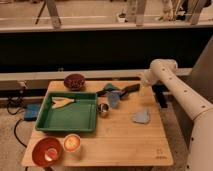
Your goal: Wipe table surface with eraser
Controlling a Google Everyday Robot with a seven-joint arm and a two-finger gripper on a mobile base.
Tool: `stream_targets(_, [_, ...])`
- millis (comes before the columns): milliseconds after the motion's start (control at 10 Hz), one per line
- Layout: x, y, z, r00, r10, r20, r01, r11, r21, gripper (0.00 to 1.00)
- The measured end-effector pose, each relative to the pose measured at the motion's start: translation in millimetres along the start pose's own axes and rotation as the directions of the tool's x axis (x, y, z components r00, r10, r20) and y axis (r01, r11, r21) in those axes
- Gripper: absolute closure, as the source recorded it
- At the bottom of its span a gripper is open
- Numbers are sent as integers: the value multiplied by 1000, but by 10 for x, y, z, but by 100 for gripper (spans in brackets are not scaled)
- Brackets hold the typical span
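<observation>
- Table (120,142) – pale plank top and the task's surface. It fills the lower middle of the camera view, with a small dark logo (159,152) at the near right corner. The near right part is bare wood with no visible marks or wipe trails.
- Red bowl (45,151) – near left corner, with something pale inside.
- Small cup (71,143) – just beside the bowl on its right, contents orange.
- Green tray (75,120) – left half of the table, with a pale flat piece (62,101) lying at its far end.
- Blue-grey lump (141,116) – lies alone on the right side, apart from the tool. It may be a cloth or a sponge.
- Metal cup (103,108) – just off the tray's right edge.
- Blue object (114,99) – just behind the metal cup and right at the tool's tip. Possibly the eraser, but I cannot tell, nor whether it is held.
- Tool (120,93) – dark, at the far middle of the table, by the end of the white arm (165,75) that reaches in from the right. I cannot tell its state, nor whether the arm holds it.
- Dark bowl (75,81) – far left edge.
- Progress, as a judgement: wiping looks barely begun or not begun. Nothing is plainly pressed to the wood, so nearly the whole surface is left to cover.
</observation>
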Motion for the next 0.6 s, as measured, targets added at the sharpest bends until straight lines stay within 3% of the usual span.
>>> stream_targets(300, [99, -158, 159, 997, -39, -65, 43, 998, 55, 20])
stream_targets(600, [245, -337, 267, 992, -61, -113, 71, 994, 84, 20])
